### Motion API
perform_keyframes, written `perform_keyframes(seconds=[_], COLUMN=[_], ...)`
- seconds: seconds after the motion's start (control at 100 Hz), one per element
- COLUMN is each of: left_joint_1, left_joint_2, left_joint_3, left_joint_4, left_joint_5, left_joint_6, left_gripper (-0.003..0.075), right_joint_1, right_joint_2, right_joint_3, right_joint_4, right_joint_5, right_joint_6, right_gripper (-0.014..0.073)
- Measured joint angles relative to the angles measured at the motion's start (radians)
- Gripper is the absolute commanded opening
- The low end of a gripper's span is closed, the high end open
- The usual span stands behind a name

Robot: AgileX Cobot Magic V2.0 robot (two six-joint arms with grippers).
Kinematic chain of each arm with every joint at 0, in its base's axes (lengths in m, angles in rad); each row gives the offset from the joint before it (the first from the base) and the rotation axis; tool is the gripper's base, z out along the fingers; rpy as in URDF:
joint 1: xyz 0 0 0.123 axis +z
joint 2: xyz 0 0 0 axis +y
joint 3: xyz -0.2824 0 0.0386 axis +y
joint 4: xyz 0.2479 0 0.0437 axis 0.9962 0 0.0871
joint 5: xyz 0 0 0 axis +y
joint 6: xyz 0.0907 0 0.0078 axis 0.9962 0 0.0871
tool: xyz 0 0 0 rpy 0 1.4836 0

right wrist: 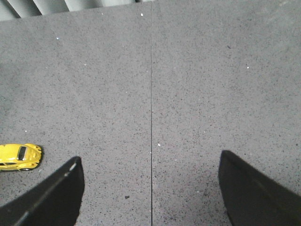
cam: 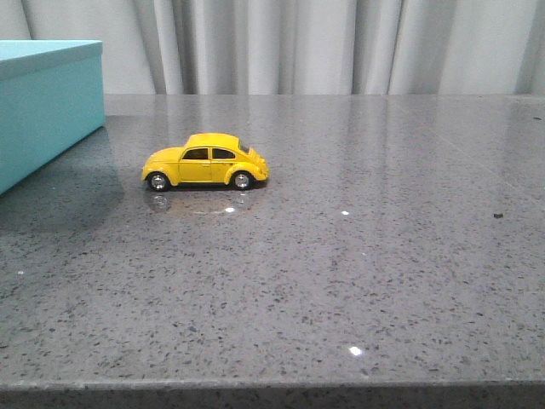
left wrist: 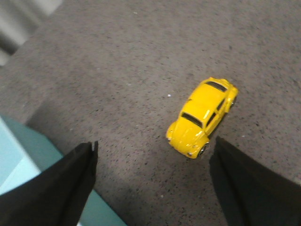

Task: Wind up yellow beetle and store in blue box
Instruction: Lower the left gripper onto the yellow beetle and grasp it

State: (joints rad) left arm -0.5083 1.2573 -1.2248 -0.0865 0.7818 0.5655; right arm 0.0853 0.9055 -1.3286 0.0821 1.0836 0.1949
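The yellow beetle (cam: 206,162) stands on its wheels on the grey stone table, side-on, left of the middle. The blue box (cam: 43,106) stands at the far left, partly cut off by the frame. Neither arm shows in the front view. In the left wrist view my left gripper (left wrist: 153,147) is open and empty above the table; the beetle (left wrist: 203,117) lies just beyond its fingertips, close to one finger, and a corner of the box (left wrist: 19,160) shows beside the other finger. My right gripper (right wrist: 150,162) is open and empty over bare table; the beetle (right wrist: 19,157) is off to one side.
The grey speckled table (cam: 358,256) runs to a front edge near the bottom of the front view. Grey curtains (cam: 324,43) hang behind it. A thin seam (right wrist: 151,117) in the tabletop runs between the right gripper's fingers.
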Motion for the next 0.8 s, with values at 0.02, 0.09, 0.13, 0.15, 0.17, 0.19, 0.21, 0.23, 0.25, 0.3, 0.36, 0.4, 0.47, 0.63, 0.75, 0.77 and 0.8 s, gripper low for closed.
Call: perform_keyframes(seconds=[0.02, 0.09, 0.13, 0.15, 0.17, 0.19, 0.21, 0.23, 0.25, 0.3, 0.36, 0.4, 0.47, 0.63, 0.75, 0.77, 0.8], left_joint_1=[-0.008, -0.028, -0.032, -0.035, -0.037, -0.039, -0.039, -0.039, -0.039, -0.039, -0.040, -0.040, -0.040, -0.040, -0.040, -0.040, -0.040], left_joint_2=[0.024, 0.103, 0.148, 0.170, 0.184, 0.205, 0.225, 0.244, 0.261, 0.299, 0.342, 0.362, 0.400, 0.469, 0.511, 0.517, 0.524], left_joint_3=[-0.021, -0.088, -0.119, -0.136, -0.152, -0.168, -0.182, -0.195, -0.206, -0.228, -0.249, -0.262, -0.278, -0.285, -0.286, -0.286, -0.286], left_joint_4=[-0.001, -0.007, -0.012, -0.018, -0.024, -0.031, -0.033, -0.041, -0.046, -0.053, -0.065, -0.076, -0.094, -0.122, -0.127, -0.129, -0.129], left_joint_5=[0.019, 0.082, 0.116, 0.125, 0.138, 0.149, 0.157, 0.163, 0.167, 0.170, 0.172, 0.174, 0.184, 0.189, 0.189, 0.189, 0.189], left_joint_6=[0.019, 0.076, 0.107, 0.122, 0.136, 0.151, 0.161, 0.174, 0.188, 0.216, 0.240, 0.251, 0.266, 0.289, 0.291, 0.291, 0.291], left_gripper=[0.0496, 0.0496, 0.0496, 0.0496, 0.0496, 0.0496, 0.0496, 0.0496, 0.0496, 0.0496, 0.0496, 0.0496, 0.0496, 0.0496, 0.0496, 0.0496, 0.0496], right_joint_1=[0.000, 0.000, 0.000, 0.000, 0.000, 0.000, 0.000, 0.000, 0.000, 0.000, 0.000, 0.000, 0.000, 0.000, 0.000, 0.000, 0.000], right_joint_2=[-0.006, -0.018, -0.021, -0.025, -0.026, -0.028, -0.030, -0.030, -0.030, -0.030, -0.030, -0.030, -0.030, -0.030, -0.030, -0.030, -0.030], right_joint_3=[0.000, 0.000, 0.000, 0.000, 0.000, 0.000, 0.000, 0.000, 0.000, 0.000, 0.000, 0.000, 0.000, 0.000, 0.000, 0.000, 0.000], right_joint_4=[0.002, 0.002, 0.002, 0.002, 0.002, 0.002, 0.002, 0.002, 0.002, 0.002, 0.002, 0.002, 0.002, 0.006, 0.019, 0.021, 0.023], right_joint_5=[0.000, 0.002, 0.002, 0.002, 0.002, 0.002, 0.002, 0.002, 0.002, 0.002, 0.002, 0.002, 0.002, 0.002, 0.002, 0.002, 0.002], right_joint_6=[0.000, 0.000, 0.000, 0.000, 0.000, 0.000, 0.000, 0.000, 0.000, 0.000, 0.000, 0.000, 0.000, 0.000, 0.000, 0.000, 0.000], right_gripper=[0.0581, 0.0581, 0.0581, 0.0581, 0.0581, 0.0581, 0.0581, 0.0581, 0.0581, 0.0581, 0.0581, 0.0581, 0.0581, 0.0581, 0.0581, 0.0581, 0.0581])
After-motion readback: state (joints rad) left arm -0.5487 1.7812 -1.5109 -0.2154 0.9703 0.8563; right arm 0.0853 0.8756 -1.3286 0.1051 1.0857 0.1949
